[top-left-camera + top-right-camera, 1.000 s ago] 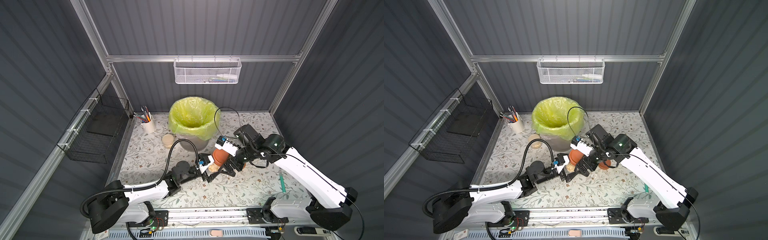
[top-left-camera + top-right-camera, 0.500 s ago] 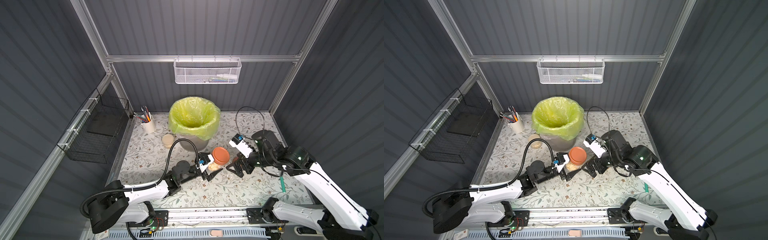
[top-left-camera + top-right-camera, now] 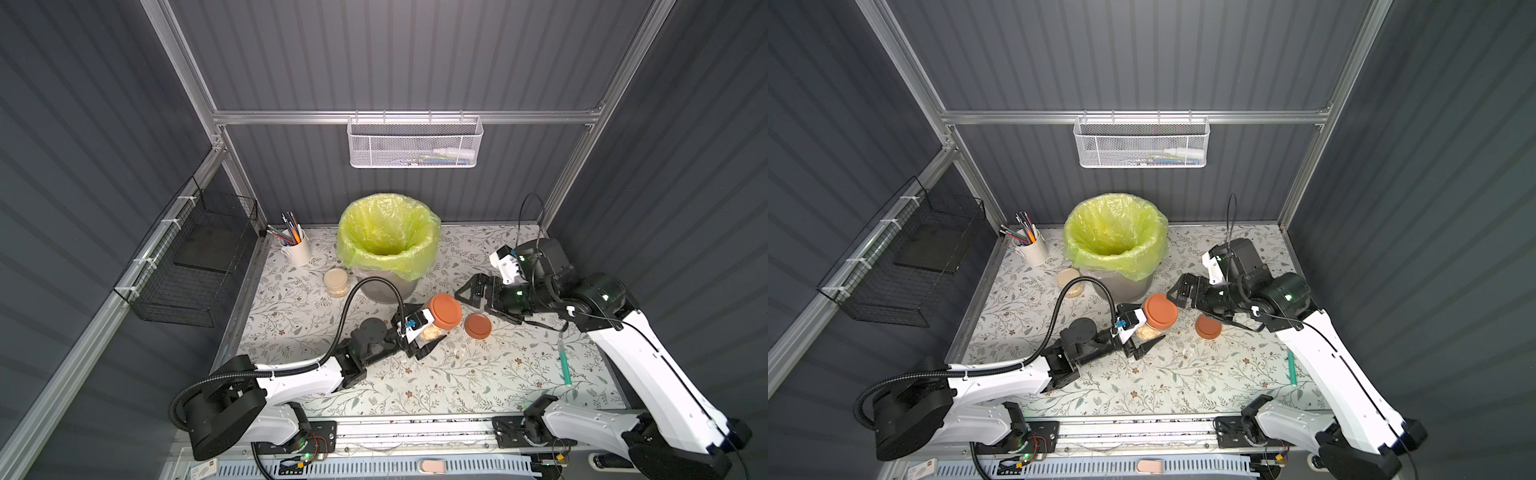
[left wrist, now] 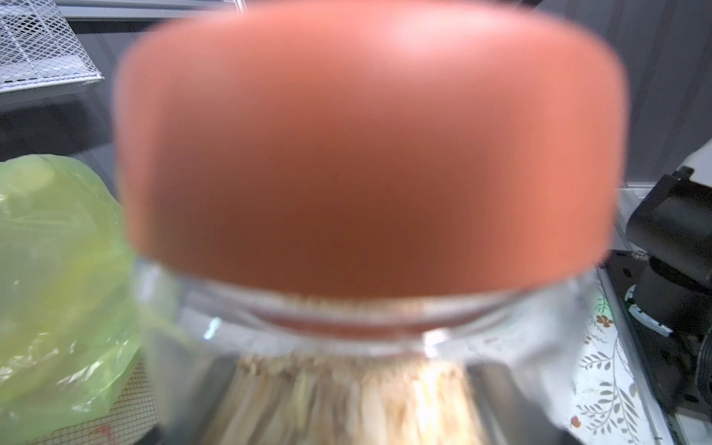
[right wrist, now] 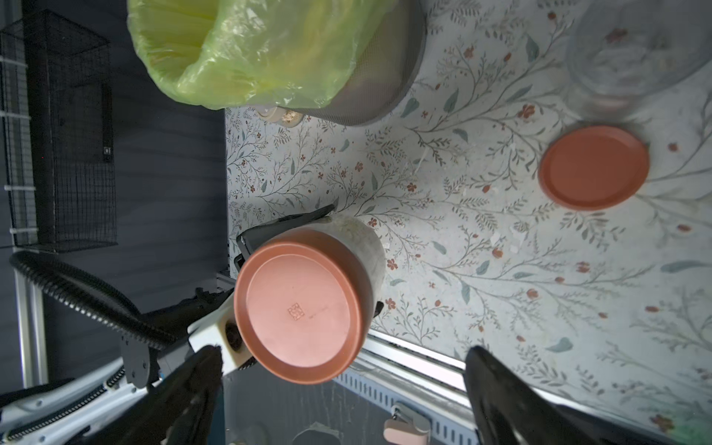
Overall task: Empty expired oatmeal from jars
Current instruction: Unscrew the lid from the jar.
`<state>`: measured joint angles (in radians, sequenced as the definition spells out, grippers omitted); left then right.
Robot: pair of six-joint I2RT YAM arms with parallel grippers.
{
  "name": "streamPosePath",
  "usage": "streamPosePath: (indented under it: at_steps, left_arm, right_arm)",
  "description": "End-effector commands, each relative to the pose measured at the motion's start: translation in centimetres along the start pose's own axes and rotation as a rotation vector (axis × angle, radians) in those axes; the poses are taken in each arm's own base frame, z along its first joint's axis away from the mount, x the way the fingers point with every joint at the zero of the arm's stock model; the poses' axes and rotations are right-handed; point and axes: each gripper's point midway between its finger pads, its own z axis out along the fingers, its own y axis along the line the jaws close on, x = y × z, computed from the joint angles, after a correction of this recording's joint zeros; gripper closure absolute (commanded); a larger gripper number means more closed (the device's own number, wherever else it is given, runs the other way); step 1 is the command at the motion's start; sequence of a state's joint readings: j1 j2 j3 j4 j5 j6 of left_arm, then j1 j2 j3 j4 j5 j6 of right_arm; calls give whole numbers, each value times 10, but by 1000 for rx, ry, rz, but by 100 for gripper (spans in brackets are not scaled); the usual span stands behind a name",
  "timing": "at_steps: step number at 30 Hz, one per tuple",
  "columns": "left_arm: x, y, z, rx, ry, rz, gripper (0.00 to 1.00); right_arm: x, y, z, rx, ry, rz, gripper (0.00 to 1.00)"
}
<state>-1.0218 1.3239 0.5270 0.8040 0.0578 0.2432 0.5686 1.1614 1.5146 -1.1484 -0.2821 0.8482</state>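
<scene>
Left gripper (image 3: 424, 329) clamped on glass of jar (image 3: 445, 311), centre of frame in both top views. Jar tilted, brown lid on. Oatmeal (image 3: 432, 332) inside, low in glass. Right gripper (image 3: 476, 303) spread wide, empty, just right of jar, not touching. Loose lid (image 3: 478, 326) flat on table (image 3: 457, 386), right of centre. Cream-lidded jar (image 3: 336, 281) upright just left of bin (image 3: 388, 257). Lidless jar (image 5: 635, 50), blurred, upper right of right wrist view.

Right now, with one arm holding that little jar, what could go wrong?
The left tool grips the jar by its glass, lid still on; twisting the lid with the open right tool might make it slip. Flakes already dot the table, so pouring short of the bin could scatter more.
</scene>
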Motion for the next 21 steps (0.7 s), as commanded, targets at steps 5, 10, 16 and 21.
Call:
streamPosePath:
  at_steps: [5,10,16,21]
  left_arm:
    - [-44,17,8,-67,-129,72,87]
    - [-41,17,10,-66,-120,90,87]
    - [-39,17,8,-75,-117,98,87]
    - [-38,18,8,-76,-113,99,87]
  right_arm:
    - [2,8,8,40,85,201,1]
    - [2,12,24,43,145,207,1]
    - [3,9,35,63,176,219,1]
    - [4,6,41,64,183,220,1]
